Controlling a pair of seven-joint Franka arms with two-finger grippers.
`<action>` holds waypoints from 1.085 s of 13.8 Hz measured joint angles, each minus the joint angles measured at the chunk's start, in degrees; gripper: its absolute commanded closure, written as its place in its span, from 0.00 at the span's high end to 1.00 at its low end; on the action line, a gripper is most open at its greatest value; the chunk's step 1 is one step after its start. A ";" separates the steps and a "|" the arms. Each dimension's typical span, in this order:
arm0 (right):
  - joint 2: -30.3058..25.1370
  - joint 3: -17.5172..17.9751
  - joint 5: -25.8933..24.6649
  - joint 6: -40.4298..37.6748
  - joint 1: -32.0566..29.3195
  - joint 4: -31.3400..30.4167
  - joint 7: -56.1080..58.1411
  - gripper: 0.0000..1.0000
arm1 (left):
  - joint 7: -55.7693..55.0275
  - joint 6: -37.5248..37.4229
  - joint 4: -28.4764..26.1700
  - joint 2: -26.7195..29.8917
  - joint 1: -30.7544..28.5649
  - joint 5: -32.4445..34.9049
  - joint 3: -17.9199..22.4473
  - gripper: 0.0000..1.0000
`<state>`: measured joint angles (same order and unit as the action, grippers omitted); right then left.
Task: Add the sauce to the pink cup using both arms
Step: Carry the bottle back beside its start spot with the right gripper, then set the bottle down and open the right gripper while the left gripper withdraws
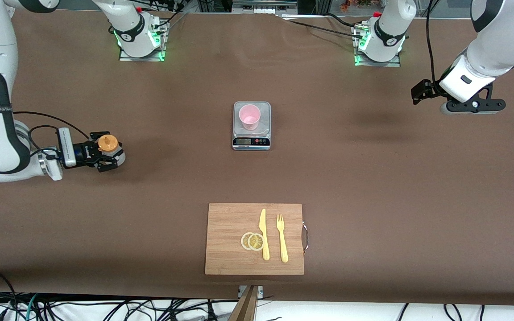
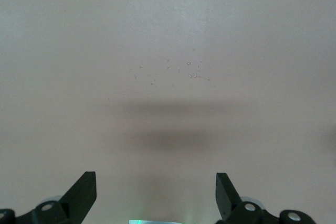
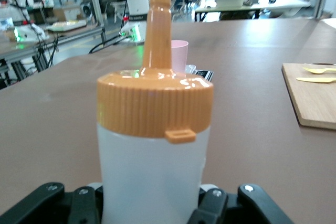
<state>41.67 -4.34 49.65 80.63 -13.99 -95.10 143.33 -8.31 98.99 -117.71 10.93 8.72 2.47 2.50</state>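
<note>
— Bottle first: where does the sauce stand?

— Upright between the fingers of the right gripper, at the right arm's end of the table. The black fingers are closed on its whitish body from both sides, below the orange cap, and the nozzle points straight up. The right wrist view shows the same bottle filling the middle of the picture, with the finger bases at either side of its lower body.

— And the pink cup?

— It stands upright on the plate of a small kitchen scale at the middle of the table, well apart from the bottle. In the right wrist view the cup peeks out just beside the nozzle.

— The other arm?

— The left gripper waits over bare table at the left arm's end, well apart from the cup. Its fingers stand wide apart with nothing between them, only brown tabletop below.

— Anything else on the table?

— A wooden cutting board lies nearer the front camera than the scale. On it rest two lemon slices, overlapping, a yellow knife touching them, and a yellow fork beside the knife.
</note>
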 measured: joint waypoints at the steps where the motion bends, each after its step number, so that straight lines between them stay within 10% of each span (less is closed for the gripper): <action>1: 0.79 0.02 0.27 -0.74 -1.45 -0.03 0.66 0.00 | 0.00 0.00 0.00 0.00 0.00 0.00 0.00 1.00; 10: 8.72 0.09 3.76 -3.87 -6.84 -0.21 10.61 0.00 | -0.08 0.00 0.70 -0.01 0.00 0.00 -0.21 1.00; 11: 9.09 0.10 4.13 -4.47 -7.22 -0.21 11.18 0.09 | -0.45 0.00 1.05 -0.01 0.00 -0.05 -0.21 1.00; 13: 9.25 0.17 4.19 -4.73 -7.76 -0.21 11.45 1.00 | -2.69 0.00 1.73 -0.01 0.00 -0.10 -0.20 1.00; 15: 9.26 0.20 4.34 -4.73 -7.82 -0.19 11.46 1.00 | -4.54 0.00 2.66 -0.01 0.00 -0.18 -0.20 1.00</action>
<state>50.93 -4.14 53.99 75.90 -21.81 -95.29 154.78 -12.85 98.99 -115.05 10.92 8.71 2.29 2.30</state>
